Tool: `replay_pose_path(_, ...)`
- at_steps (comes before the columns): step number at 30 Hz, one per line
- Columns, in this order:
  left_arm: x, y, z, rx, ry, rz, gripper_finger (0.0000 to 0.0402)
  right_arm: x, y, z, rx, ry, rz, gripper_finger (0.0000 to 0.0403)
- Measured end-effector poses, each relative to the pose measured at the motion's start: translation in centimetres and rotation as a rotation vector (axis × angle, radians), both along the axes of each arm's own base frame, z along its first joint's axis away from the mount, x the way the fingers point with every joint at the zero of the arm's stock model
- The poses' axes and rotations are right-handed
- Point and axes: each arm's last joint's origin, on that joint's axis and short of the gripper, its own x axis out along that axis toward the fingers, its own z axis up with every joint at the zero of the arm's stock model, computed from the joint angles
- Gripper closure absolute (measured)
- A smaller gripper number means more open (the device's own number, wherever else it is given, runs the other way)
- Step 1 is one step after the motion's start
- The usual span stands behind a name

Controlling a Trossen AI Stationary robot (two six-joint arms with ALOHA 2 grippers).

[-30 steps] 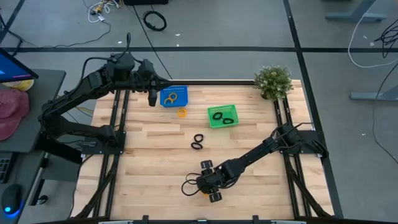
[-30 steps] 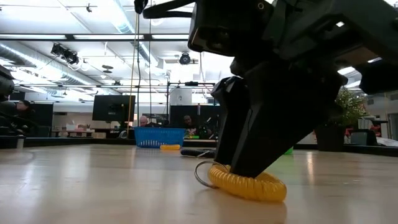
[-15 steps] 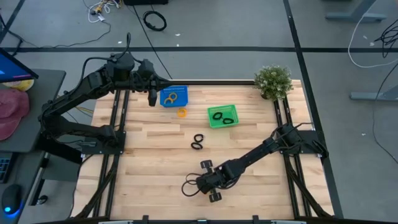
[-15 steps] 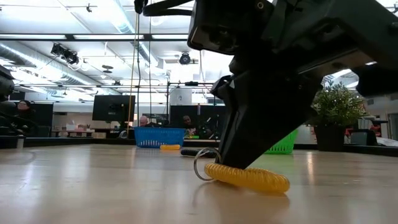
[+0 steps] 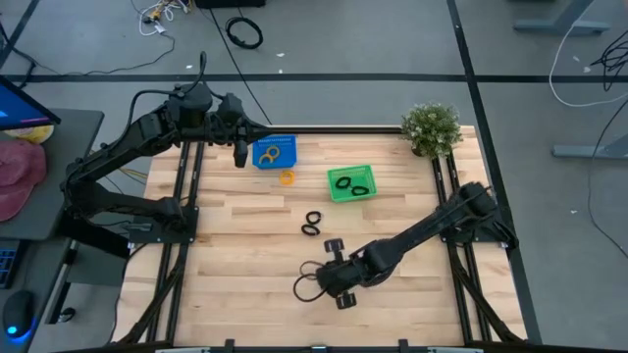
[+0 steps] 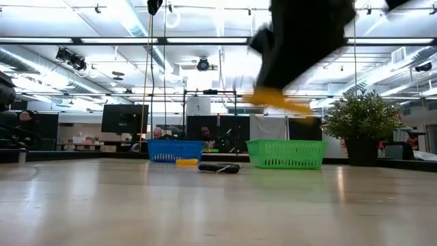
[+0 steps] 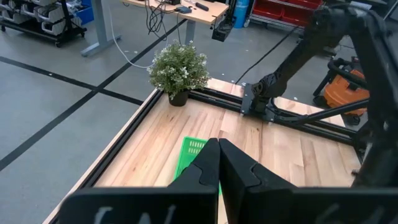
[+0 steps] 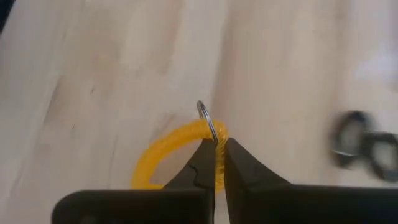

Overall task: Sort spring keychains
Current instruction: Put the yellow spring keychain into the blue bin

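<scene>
My right gripper (image 5: pixel 324 284) hangs over the table's near middle, shut on an orange spring keychain (image 8: pixel 166 151), which shows blurred high above the wood in the low view (image 6: pixel 276 100). My left gripper (image 5: pixel 240 157) waits shut in the air beside the blue basket (image 5: pixel 276 154), which holds an orange keychain (image 5: pixel 270 153). Another orange keychain (image 5: pixel 287 177) lies on the wood just in front of that basket. Black keychains (image 5: pixel 312 224) lie at the table's middle, and more lie in the green basket (image 5: pixel 350 183). My right gripper pinches the orange keychain's coil (image 8: pixel 217 138) between its two fingertips, right beside the metal split ring (image 8: pixel 206 117). The fingers (image 8: pixel 198 167) come from above, slanting down. The loop hangs below them, lifted clear of the table.
A potted plant (image 5: pixel 432 128) stands at the far right corner. Black frame rails run along the table's left and right sides. Bare wood lies between the held keychain and the baskets, except for the black keychains (image 6: pixel 218 167).
My right gripper has shut on the orange keychain that lay on the wood and has risen with it. The keychain is now lifted clear of the table. My left arm has kept still.
</scene>
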Motion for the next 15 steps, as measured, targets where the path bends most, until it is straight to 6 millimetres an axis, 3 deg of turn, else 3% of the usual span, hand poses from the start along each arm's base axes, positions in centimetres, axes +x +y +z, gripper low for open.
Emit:
replay_pose_path(6,0.0,0.0,0.0,0.0,-0.001,0.0,0.0399,-2.3,-1.5,6.1,-0.003,-0.141,-0.092,0.0397)
replay_pose_path(15,0.0,0.0,0.0,-0.002,-0.003,0.001,0.0399,-6.0,-3.5,15.7,0.238,-0.5,-0.176,0.0397)
